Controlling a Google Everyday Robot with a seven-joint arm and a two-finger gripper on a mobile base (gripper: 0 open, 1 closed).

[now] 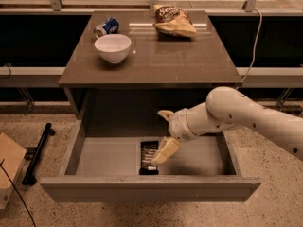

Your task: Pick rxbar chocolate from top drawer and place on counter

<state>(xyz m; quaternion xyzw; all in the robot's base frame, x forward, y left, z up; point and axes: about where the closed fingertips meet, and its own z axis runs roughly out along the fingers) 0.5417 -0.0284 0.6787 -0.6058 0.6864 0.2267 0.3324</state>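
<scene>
The rxbar chocolate, a small black bar with white lettering, lies flat on the floor of the open top drawer, near its front middle. My gripper hangs inside the drawer just right of the bar. It is open: the lower tan finger slants down over the bar's right edge, and the other finger sits higher, toward the drawer's back. The bar is not held. The grey-brown counter is above the drawer.
On the counter stand a white bowl at the left, a tipped blue can behind it, and a tan chip bag at the back. A black pole and a cardboard box lie on the floor to the left.
</scene>
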